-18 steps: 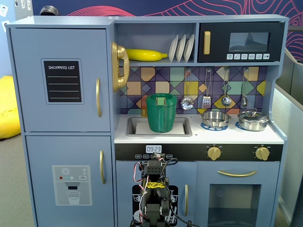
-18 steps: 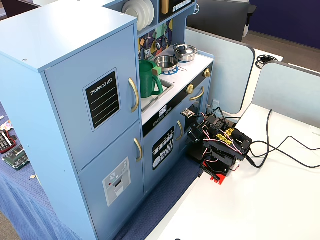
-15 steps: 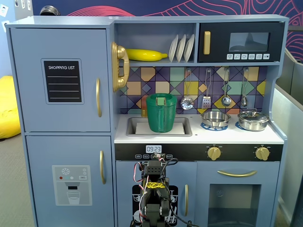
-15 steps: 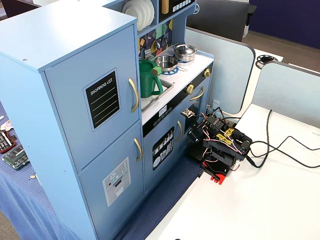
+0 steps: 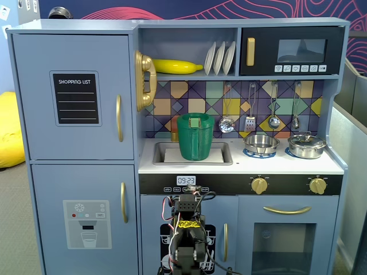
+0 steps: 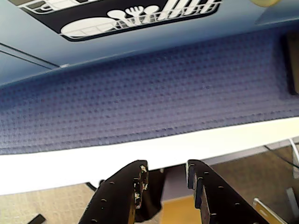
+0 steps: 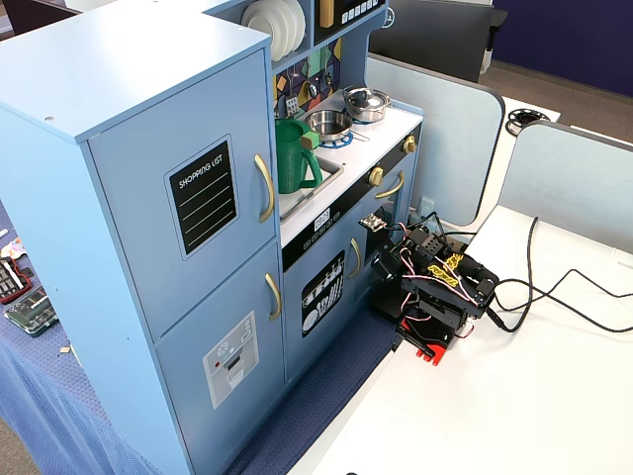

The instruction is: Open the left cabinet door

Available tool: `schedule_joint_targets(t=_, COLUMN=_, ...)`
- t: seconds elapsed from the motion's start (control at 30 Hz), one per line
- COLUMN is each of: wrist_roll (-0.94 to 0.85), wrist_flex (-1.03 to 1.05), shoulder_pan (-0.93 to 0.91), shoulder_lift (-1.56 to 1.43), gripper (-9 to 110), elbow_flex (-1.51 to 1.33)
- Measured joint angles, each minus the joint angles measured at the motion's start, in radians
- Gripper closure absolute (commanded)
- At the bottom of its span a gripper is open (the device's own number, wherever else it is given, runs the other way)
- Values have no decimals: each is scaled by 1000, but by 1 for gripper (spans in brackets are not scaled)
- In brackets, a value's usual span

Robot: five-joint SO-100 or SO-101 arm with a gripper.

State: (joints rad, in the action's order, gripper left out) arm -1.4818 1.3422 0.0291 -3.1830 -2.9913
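The left cabinet door [image 5: 34, 97] is the upper blue-grey fridge door with a black "SHOPPING LIST" panel [image 5: 75, 98] and a vertical gold bar handle [image 5: 119, 118]. It is closed. It also shows in the other fixed view [image 7: 138, 208], with its handle [image 7: 265, 188]. My arm [image 5: 186, 238] sits folded low in front of the kitchen's lower middle door, well below and to the right of that handle; it also shows in the side fixed view [image 7: 435, 287]. In the wrist view my gripper [image 6: 167, 170] is empty, with its jaws a little apart, above a blue mat [image 6: 154, 88] and a white table edge [image 6: 93, 161].
Below the left cabinet door is a door with a dispenser panel [image 5: 87, 224]. A green pitcher [image 5: 195, 136] stands in the sink and pots [image 5: 307, 145] stand on the stove. Black cables [image 7: 564, 297] trail over the white table to the arm's right.
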Motion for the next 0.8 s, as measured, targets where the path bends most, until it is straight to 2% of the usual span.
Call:
schedule_joint_targets(t=0.1, wrist_roll=15, wrist_flex=-55, shoulder_pan=117, shoulder_lift=5, gripper=101, elbow_flex=0)
schedule_joint_targets(t=0.23, wrist_roll=-63, wrist_flex=-295, shoulder_pan=252, shoulder_lift=5, gripper=101, elbow_flex=32)
schedule_joint_targets(t=0.37, wrist_roll=-175, wrist_flex=-595, shoulder_pan=408, shoulder_lift=55, gripper=96, elbow_flex=129)
schedule_joint_targets(t=0.47, wrist_roll=-212, wrist_flex=-729, shoulder_pan=509, shoulder_lift=143, gripper=89, elbow_flex=265)
schedule_joint_targets(t=0.8, wrist_roll=-206, wrist_flex=-1065, shoulder_pan=571, shoulder_lift=549, gripper=86, elbow_flex=698)
